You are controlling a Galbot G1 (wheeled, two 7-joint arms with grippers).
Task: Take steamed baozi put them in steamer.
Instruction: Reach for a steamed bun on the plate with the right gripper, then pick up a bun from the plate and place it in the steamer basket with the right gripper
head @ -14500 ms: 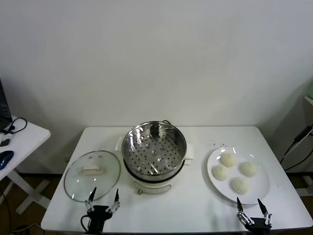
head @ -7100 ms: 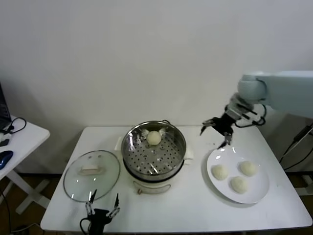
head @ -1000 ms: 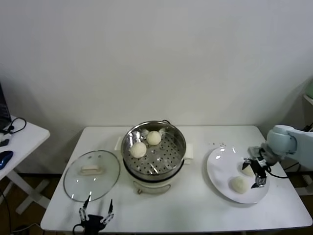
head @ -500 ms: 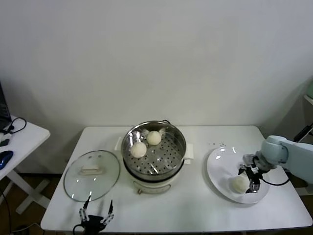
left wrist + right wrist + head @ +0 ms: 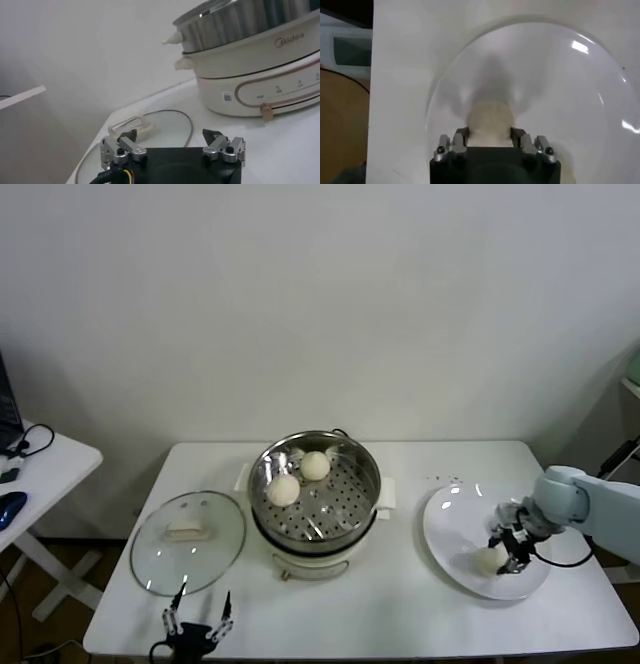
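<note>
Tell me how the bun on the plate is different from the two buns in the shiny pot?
The bun on the plate is between the closing right gripper fingers; the two buns in the steamer sit free. It lies on a flat white plate; they rest on a metal floor with holes. All are round and creamy white.

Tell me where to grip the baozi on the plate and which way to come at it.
Grip the baozi across its widest middle, coming from straight above. It is a smooth dome lying on the flat white plate, so only its rounded sides offer purchase. The right gripper is already taking it that way, fingers closing on opposite flanks.
</note>
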